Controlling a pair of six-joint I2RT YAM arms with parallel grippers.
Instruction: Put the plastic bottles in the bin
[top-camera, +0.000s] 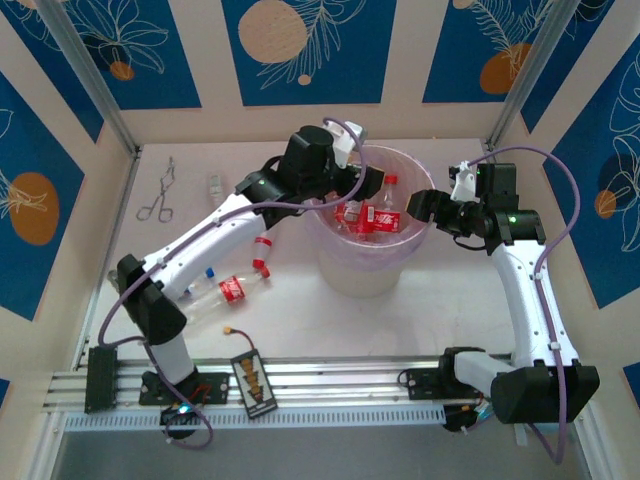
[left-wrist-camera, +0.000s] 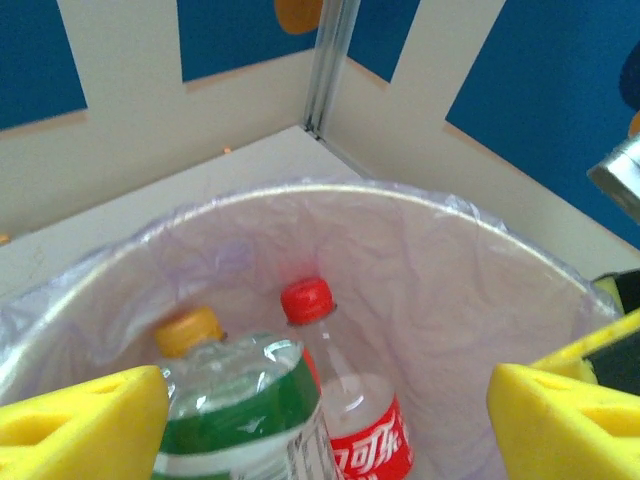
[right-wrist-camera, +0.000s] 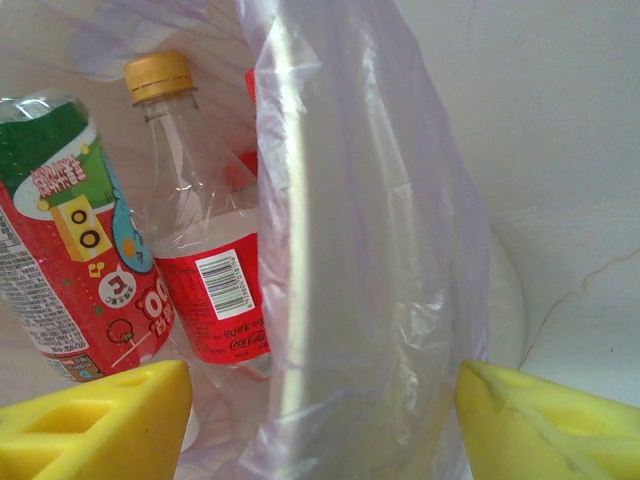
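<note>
A smooth white counter (top-camera: 420, 310) sits inside pale walls set with blue panels (top-camera: 300, 40) printed with leaves and orange discs, and one pair of metal forceps (top-camera: 160, 192) lies toward its far left corner. One round translucent bin (top-camera: 352, 272), lined with a crinkled lilac bag, stands mid-counter holding clear plastic bottles. The left wrist view shows three of them, a green-labelled bottle (left-wrist-camera: 240, 410), a red-capped bottle (left-wrist-camera: 350, 420) and a yellow-capped bottle (left-wrist-camera: 188, 332), while about three more bottles (top-camera: 232, 290) lie on the counter beside the left arm. The left tool (left-wrist-camera: 320, 425) hangs over the bin, released, its wedge-shaped yellow fingers spread wider than the green-labelled bottle between them. The right tool (right-wrist-camera: 320, 425) stands unclenched astride the bin's rim, one finger inside and one outside.
</note>
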